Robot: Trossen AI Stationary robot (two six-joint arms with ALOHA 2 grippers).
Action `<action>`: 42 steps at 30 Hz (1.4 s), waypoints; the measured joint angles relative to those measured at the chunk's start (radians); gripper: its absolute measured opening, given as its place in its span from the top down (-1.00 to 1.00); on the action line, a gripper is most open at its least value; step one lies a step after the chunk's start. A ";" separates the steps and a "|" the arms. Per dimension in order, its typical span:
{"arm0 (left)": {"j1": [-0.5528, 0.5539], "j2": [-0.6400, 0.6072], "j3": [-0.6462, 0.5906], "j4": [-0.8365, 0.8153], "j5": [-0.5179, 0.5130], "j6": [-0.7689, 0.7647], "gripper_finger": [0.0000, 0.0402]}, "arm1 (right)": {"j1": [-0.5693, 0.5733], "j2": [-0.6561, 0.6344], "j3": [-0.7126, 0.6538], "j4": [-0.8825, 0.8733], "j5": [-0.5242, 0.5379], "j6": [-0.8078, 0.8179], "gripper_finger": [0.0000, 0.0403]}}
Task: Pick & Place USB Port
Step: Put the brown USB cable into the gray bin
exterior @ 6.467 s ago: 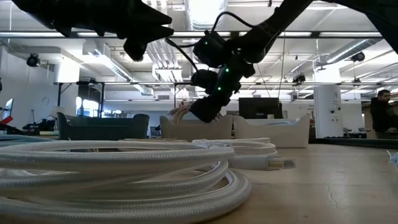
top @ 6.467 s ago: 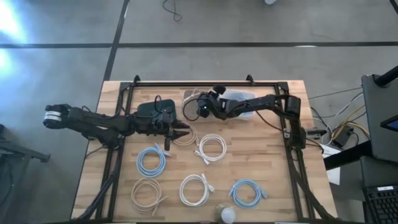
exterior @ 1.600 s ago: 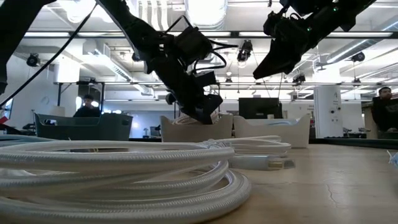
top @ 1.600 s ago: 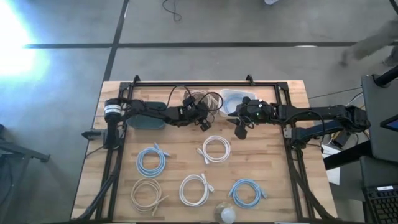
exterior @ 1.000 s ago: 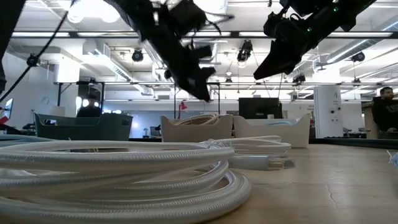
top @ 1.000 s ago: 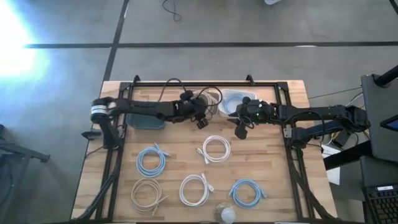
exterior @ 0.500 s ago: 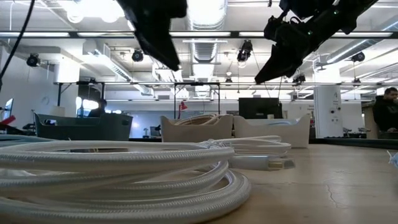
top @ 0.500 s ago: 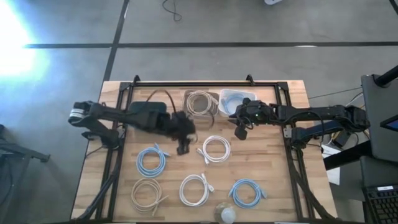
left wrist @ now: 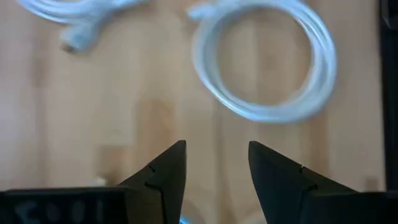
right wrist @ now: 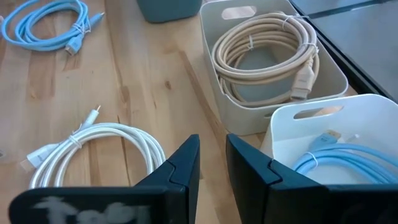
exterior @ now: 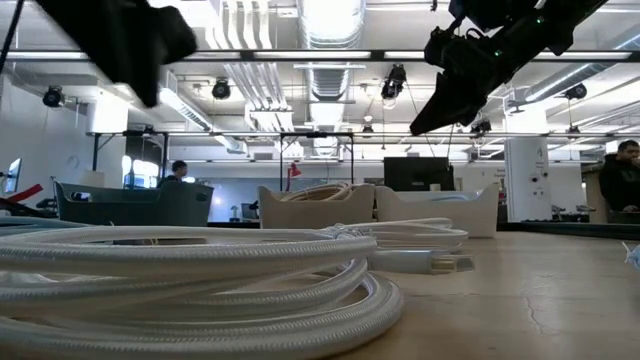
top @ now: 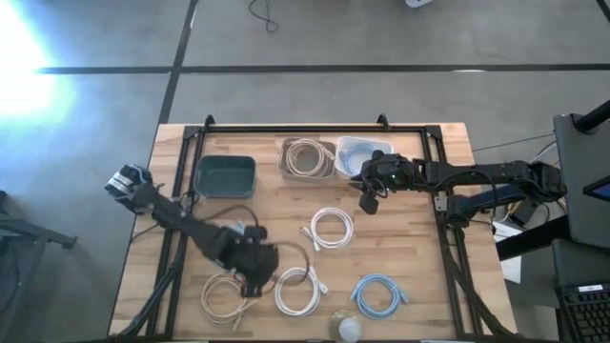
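No readable text, labels, brands or numbers in any view. Pale marks on the dark bar at the edge of both wrist views are too blurred to read.

The high view looks straight down on the whole table (top: 400, 257), while the low view sits at tabletop height, its lens just beside a white cable coil (exterior: 190, 275), facing the room. The left wrist view looks close down past its fingers (left wrist: 168, 171) at wood; the right wrist view looks ahead of its fingers (right wrist: 186, 162) at the beige bin (right wrist: 273, 68), shared with the high view (top: 307, 158).
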 joint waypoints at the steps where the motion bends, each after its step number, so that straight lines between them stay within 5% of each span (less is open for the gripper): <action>1: -0.027 0.009 0.000 -0.003 0.001 -0.009 0.15 | 0.000 0.000 0.000 0.000 0.000 0.004 0.63; 9: -0.151 0.121 0.000 -0.066 0.013 -0.060 0.17 | 0.014 0.000 0.000 0.000 -0.008 0.045 0.65; 15: -0.143 0.232 0.000 -0.064 0.304 -0.056 0.17 | 0.049 0.000 0.000 -0.001 -0.011 0.021 0.67; 19: -0.144 0.290 -0.001 -0.073 0.400 0.023 0.17 | 0.053 0.000 0.000 -0.001 -0.011 -0.033 0.66; 32: -0.146 0.340 0.003 -0.099 0.295 0.053 0.22 | 0.053 0.000 0.011 0.001 -0.009 -0.053 0.66; 42: -0.143 0.338 0.001 -0.097 0.087 0.028 0.89 | 0.054 0.000 0.011 0.001 -0.009 -0.041 0.67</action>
